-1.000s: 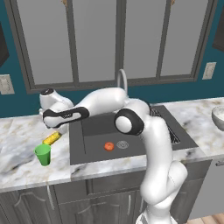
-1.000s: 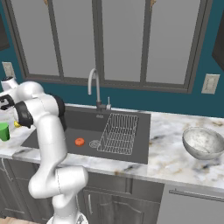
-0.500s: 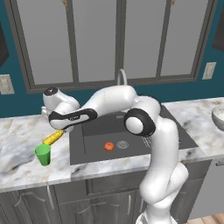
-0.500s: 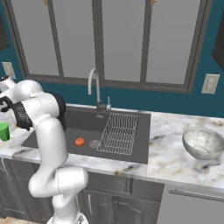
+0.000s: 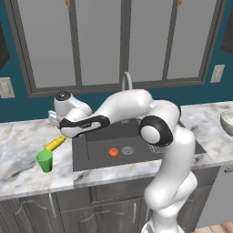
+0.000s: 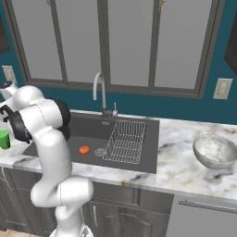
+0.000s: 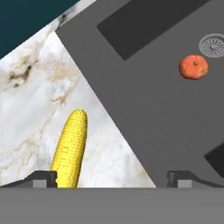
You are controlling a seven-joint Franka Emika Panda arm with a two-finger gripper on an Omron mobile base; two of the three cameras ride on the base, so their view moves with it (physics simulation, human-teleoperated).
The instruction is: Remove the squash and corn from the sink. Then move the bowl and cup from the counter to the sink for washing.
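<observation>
The fingers (image 7: 112,177) are wide open and hold nothing, so the corn (image 7: 70,148) on the table (image 7: 26,113) at the lower left could roll back into the sink (image 7: 144,87).

The counter (image 5: 27,157) looks like polished stone, white marbled with grey and brown veins, smooth with a soft sheen. The sink (image 6: 92,134) is a dark grey, matt basin with a flat, even surface; its drain (image 7: 213,44) shows ribbed grey metal. The faucet (image 6: 98,90) is smooth, shiny metal, and the rack (image 6: 125,141) is thin pale wire. The corn (image 7: 70,148) has a bumpy, kernelled yellow skin. The squash (image 7: 193,66) is smooth and orange-red with a slight gloss. The cup (image 5: 45,160) looks like plain green plastic. The bowl (image 6: 215,151) is speckled grey-white, like stone.
</observation>
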